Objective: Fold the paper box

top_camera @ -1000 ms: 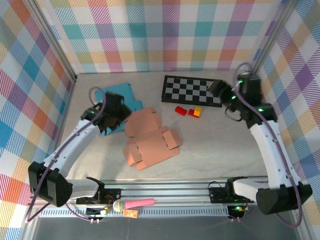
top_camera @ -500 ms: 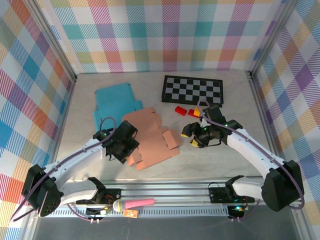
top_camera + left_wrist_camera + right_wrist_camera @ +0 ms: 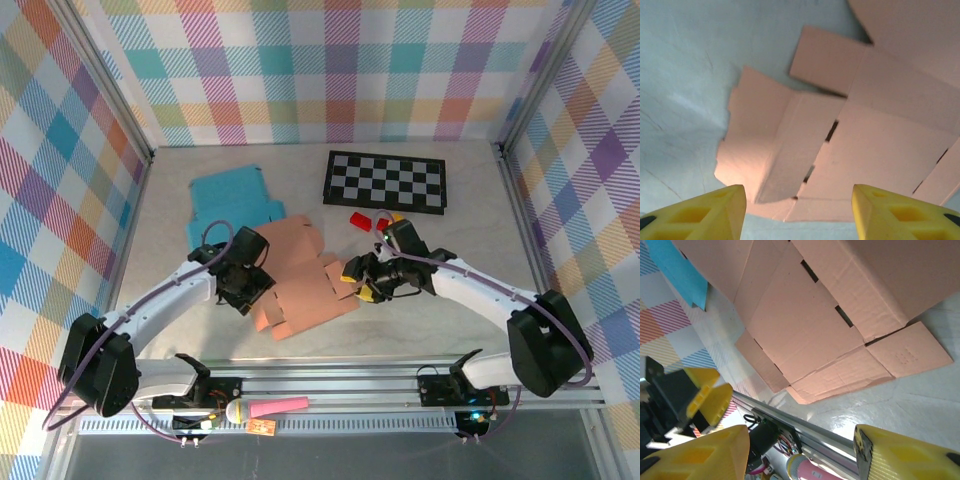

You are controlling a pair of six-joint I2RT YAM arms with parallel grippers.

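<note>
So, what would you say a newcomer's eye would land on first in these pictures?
Probably the salmon cardboard box blank lying unfolded mid-table, with the left arm's yellow fingers at its left edge and the right arm's fingers at its right edge, both pairs spread and empty. After that, the black-and-white checkerboard at the far side and the blue blank at the far left.

A black-and-white checkerboard (image 3: pixel 385 181) lies flat at the far side of the pale surface (image 3: pixel 460 235). A red block (image 3: pixel 359 219) sits just in front of it, and a partly hidden yellow block (image 3: pixel 397 215) is close by. A blue cut-out sheet (image 3: pixel 225 205) lies flat at the far left, and a pink pen-like object (image 3: pixel 280 406) rests on the metal rail (image 3: pixel 350 385) along the near edge.
</note>
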